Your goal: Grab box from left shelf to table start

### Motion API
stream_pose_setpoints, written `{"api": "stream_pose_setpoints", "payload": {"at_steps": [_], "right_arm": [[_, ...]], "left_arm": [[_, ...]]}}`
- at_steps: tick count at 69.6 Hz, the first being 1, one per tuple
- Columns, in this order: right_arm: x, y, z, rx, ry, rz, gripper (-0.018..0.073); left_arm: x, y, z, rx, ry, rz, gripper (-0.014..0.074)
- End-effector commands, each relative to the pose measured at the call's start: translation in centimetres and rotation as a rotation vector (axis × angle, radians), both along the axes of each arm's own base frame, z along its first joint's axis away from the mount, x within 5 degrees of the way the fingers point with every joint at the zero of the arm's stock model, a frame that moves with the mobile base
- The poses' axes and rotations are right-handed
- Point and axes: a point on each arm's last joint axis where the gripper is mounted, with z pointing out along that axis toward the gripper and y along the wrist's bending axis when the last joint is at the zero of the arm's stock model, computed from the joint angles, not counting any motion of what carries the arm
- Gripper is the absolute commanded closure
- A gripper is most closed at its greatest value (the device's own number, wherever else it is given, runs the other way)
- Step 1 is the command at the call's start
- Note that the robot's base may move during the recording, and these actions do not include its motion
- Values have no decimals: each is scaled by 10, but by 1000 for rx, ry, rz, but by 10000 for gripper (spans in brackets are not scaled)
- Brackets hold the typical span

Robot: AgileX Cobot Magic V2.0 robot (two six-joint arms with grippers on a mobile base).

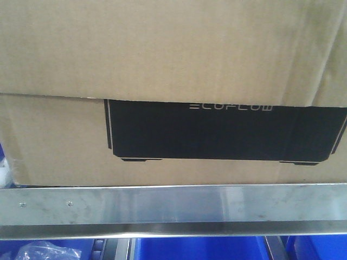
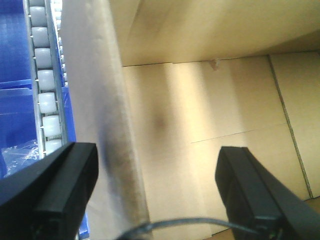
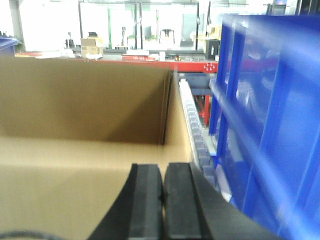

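While the box (image 1: pixel 59 135) sits on the left shelf (image 1: pixel 173 208), right behind its brushed steel front rail, its plain corrugated flap folds down over the matte black panel (image 1: pixel 217 132), cutting off the tops of the thin white ECOFLOW letters. Blue plastic bins (image 1: pixel 200 249) show under the rail. Left gripper (image 2: pixel 157 155): blocky black jaws wide apart, one on each side of the box's upright cardboard wall, white roller track (image 2: pixel 45 75) just outside it. Right gripper (image 3: pixel 162 175): flat black rubber pads pressed together, nothing between them, above the open box, ribbed blue bin (image 3: pixel 270 115) alongside.
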Motion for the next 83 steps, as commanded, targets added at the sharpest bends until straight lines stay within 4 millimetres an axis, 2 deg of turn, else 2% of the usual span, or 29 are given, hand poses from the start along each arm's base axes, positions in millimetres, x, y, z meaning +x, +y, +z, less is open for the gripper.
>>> {"api": "stream_pose_setpoints", "payload": {"at_steps": [1, 5, 8, 22, 38, 47, 55, 66, 83], "right_arm": [[9, 0, 40, -3, -32, 2, 112], [16, 0, 56, -2, -16, 2, 16], [24, 0, 68, -2, 17, 1, -15], [69, 0, 99, 1, 284, -3, -13], [118, -1, 120, 5, 598, -7, -13], [142, -1, 132, -16, 683, -4, -13], [163, -1, 138, -47, 709, 3, -13], [187, -6, 135, -90, 736, -35, -13], [222, -10, 115, -126, 816, -60, -13]], "left_arm": [[-5, 1, 23, -55, -102, 6, 206], [-5, 1, 23, -55, -102, 6, 206], [-5, 1, 23, -55, -102, 6, 206], [-3, 1, 21, -39, -102, 9, 206], [-2, 1, 20, -37, -98, 8, 206], [-2, 1, 20, -37, -98, 8, 206], [-2, 1, 20, -37, -98, 8, 206], [-2, 1, 20, -37, -98, 8, 206], [-2, 1, 20, -37, -98, 8, 206]]}}
